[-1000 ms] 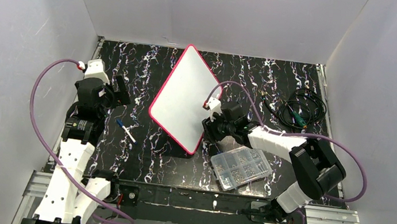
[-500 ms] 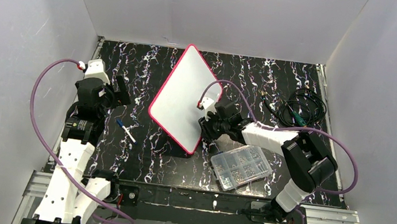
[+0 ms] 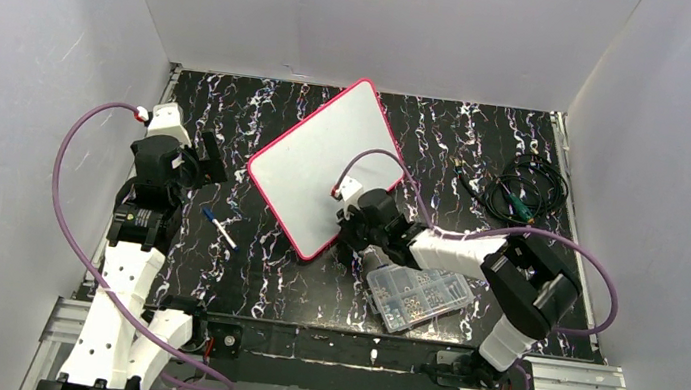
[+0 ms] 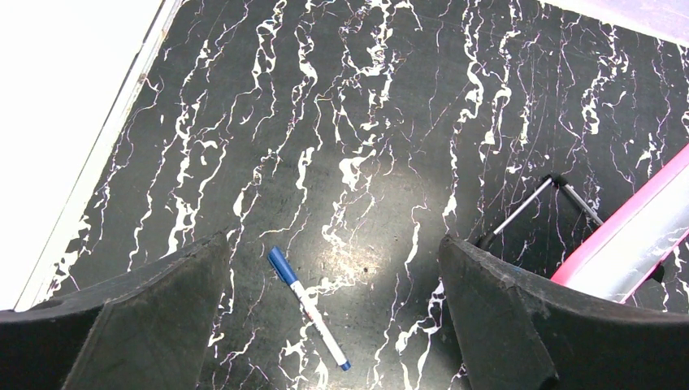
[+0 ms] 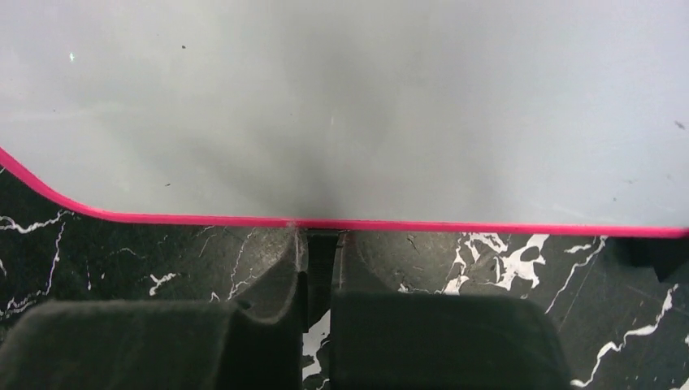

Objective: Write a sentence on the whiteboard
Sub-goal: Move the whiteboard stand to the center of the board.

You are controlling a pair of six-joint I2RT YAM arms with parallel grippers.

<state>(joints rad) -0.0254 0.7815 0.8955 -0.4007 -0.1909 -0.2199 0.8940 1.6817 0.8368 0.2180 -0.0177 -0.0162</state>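
The whiteboard [image 3: 325,167] with its pink-red frame lies tilted at mid-table, and its white face [image 5: 341,106] is blank; the sentence is out of view. My right gripper [image 3: 345,243] sits at the board's near right edge, shut [image 5: 318,244] on a thin black foot just under the pink rim. A blue-capped marker [image 3: 218,228] lies on the black marbled table, left of the board. My left gripper [image 3: 209,157] hovers above it, wide open; the marker [image 4: 309,307] lies between and below the fingers, untouched. The board's pink edge [image 4: 626,236] shows at the right of that view.
A clear compartmented parts box [image 3: 417,295] sits just right of my right gripper. A coil of black cables [image 3: 523,193] lies at the far right. White walls enclose the table on three sides. A thin metal stand leg [image 4: 528,207] pokes out by the board.
The right gripper closed on the board's edge and swung left and nearer. The board turned with it, from steeply edge-on to broader and flatter. The left arm stayed put.
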